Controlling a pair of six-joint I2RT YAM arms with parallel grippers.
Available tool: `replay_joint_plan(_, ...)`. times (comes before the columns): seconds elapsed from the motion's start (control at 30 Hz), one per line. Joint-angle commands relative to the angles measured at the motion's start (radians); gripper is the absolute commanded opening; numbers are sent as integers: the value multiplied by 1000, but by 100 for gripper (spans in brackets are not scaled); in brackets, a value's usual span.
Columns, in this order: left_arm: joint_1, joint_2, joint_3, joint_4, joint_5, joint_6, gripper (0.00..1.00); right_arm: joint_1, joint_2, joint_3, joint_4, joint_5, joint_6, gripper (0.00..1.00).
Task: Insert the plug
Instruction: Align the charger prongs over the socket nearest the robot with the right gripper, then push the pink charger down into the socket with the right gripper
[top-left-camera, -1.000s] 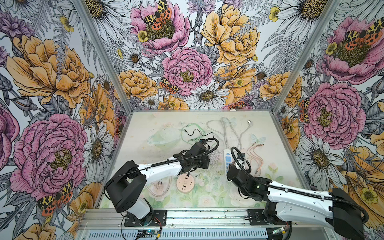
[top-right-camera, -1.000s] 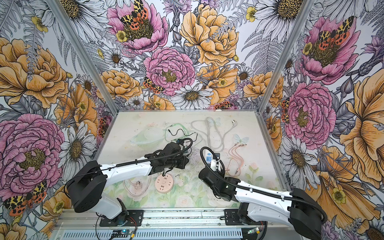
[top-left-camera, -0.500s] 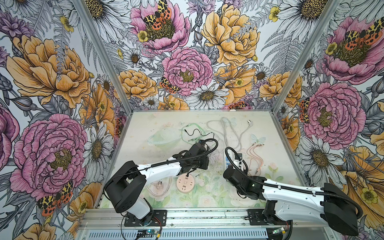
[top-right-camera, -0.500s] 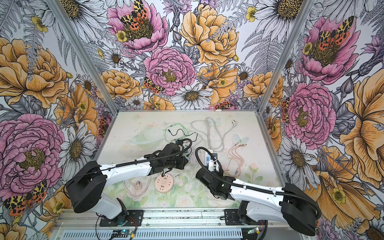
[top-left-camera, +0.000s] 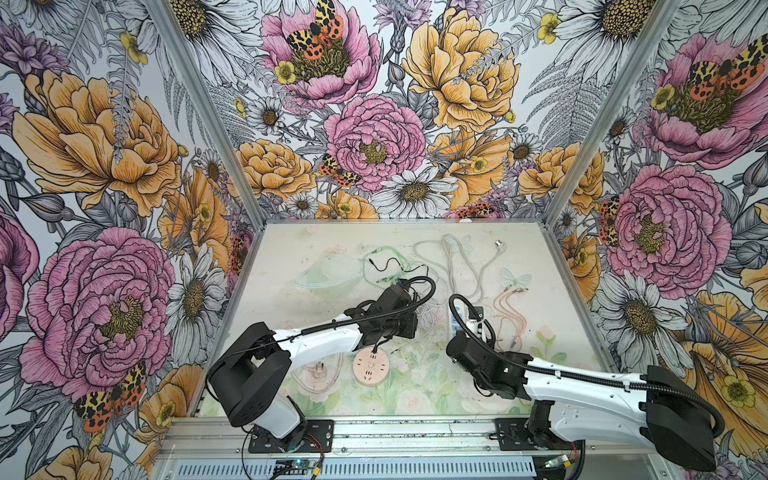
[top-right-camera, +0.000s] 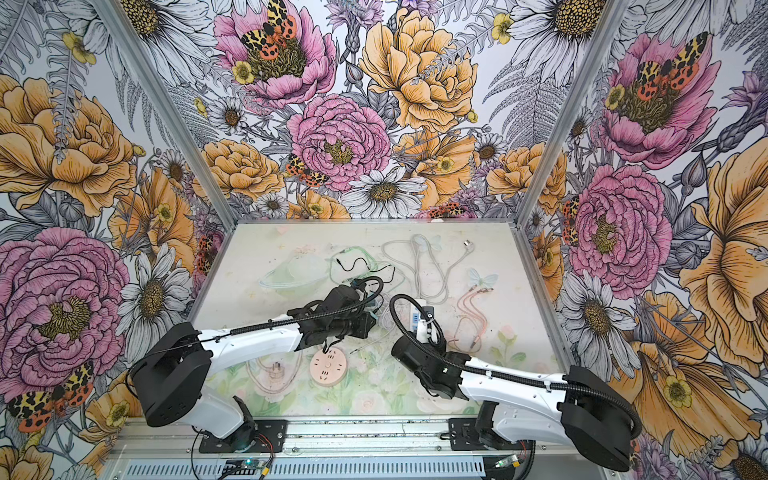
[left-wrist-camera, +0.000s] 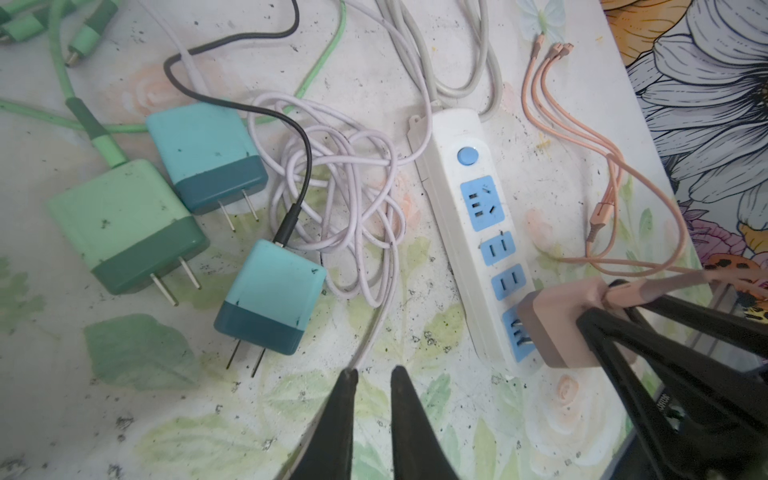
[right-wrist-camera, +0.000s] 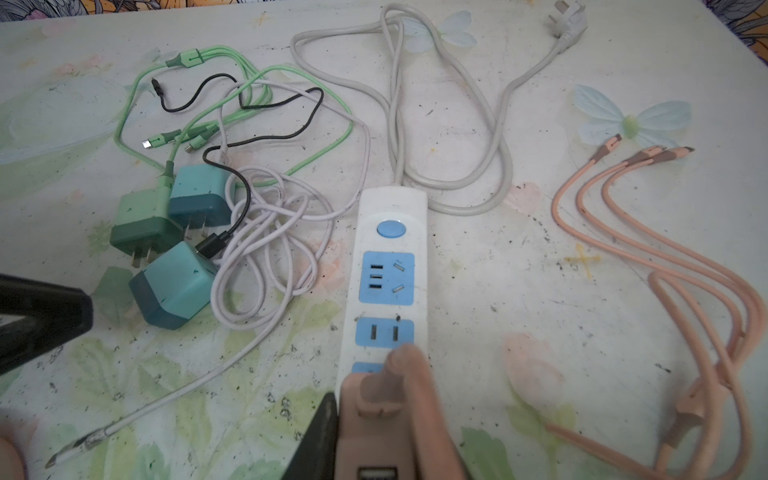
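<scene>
lying on the floral table (top-left-camera: 291, 257), the white power strip (left-wrist-camera: 473, 216) is sitting near the middle. the left gripper (left-wrist-camera: 374, 374) is hanging slightly open and empty just beside a lilac cable (left-wrist-camera: 365, 340). the right gripper (left-wrist-camera: 598, 305) is clamping the pink plug (left-wrist-camera: 557, 328), whose prongs are touching the strip's end socket, not fully seated.

Top views look down from front; wrist cams close, both see strip (left-wrist-camera: 473, 237).

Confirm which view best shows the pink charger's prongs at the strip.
Left wrist view: pink charger side-on in the right claw, prongs at the end socket of the power strip. Right wrist view shows only its blurred back, socket hidden. In both top views the right arm hides it.
</scene>
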Motion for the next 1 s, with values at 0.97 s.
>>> replay_joint_plan(0.97,25,-55,41,-80,52,-47,21,61,102,17,-30,-26,47,0)
